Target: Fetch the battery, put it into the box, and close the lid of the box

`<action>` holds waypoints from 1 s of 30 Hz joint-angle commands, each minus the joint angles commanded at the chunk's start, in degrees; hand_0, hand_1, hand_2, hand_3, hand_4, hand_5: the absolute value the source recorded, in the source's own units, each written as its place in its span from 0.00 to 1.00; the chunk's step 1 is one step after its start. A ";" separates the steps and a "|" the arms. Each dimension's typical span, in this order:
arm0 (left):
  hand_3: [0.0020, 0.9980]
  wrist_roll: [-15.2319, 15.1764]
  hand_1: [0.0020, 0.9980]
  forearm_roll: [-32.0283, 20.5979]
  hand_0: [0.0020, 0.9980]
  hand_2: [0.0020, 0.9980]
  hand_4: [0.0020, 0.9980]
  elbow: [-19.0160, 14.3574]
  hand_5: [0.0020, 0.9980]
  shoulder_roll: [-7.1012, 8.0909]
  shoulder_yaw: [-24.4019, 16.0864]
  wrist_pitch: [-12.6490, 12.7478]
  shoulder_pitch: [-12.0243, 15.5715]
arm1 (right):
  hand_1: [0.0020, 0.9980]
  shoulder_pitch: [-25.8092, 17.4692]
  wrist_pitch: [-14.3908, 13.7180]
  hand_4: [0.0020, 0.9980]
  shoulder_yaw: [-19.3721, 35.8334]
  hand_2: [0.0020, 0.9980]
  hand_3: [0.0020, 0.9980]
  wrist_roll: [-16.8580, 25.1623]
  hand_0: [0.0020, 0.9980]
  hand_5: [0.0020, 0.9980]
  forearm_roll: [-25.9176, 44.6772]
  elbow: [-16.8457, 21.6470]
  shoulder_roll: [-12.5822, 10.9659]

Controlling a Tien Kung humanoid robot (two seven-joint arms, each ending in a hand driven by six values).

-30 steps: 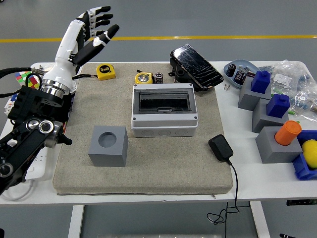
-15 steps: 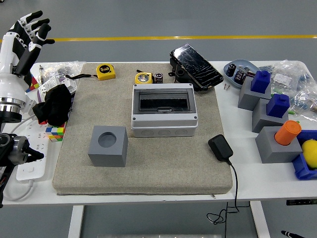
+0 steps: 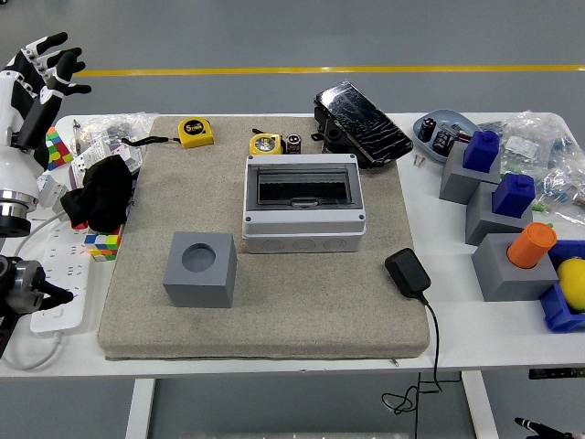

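Left hand [image 3: 32, 82] raised at table's [image 3: 274, 352] left edge (fingers [image 3: 53, 43] seemingly spread)

You see a white table [image 3: 457, 329] standing on a smooth gray floor [image 3: 292, 32]. A thin yellow line [image 3: 366, 69] runs straight across the floor behind the table, from one side to the other. The floor past the yellow line is the same gray and shines a little. Two white table legs [image 3: 478, 407] go down under the table's near edge. A black cable [image 3: 430, 366] hangs over that near edge and curls below it. The light is soft and even.
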 joint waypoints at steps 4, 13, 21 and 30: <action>0.75 0.35 0.69 0.45 0.47 0.69 1.00 -0.66 0.65 0.06 -0.33 -0.17 0.61 | 0.68 0.34 -0.05 0.92 -0.36 0.70 0.55 -0.05 0.67 0.54 0.35 -0.20 -0.13; 0.73 -2.38 0.65 0.04 0.44 0.65 1.00 -1.53 0.62 0.43 -0.18 0.37 0.08 | 0.68 0.50 0.00 0.92 0.19 0.70 0.55 -0.07 0.67 0.54 0.71 -0.98 0.48; 0.72 -2.04 0.65 0.64 0.44 0.65 1.00 -1.49 0.62 0.65 -0.16 0.23 -0.23 | 0.68 0.67 0.05 0.92 -0.41 0.70 0.55 -0.08 0.67 0.53 1.41 -1.38 0.78; 0.72 -0.68 0.64 1.93 0.43 0.64 1.00 -1.47 0.62 0.74 0.05 -0.23 -0.79 | 0.68 1.43 0.02 0.92 -1.36 0.70 0.55 -0.05 0.67 0.53 2.18 -1.61 1.07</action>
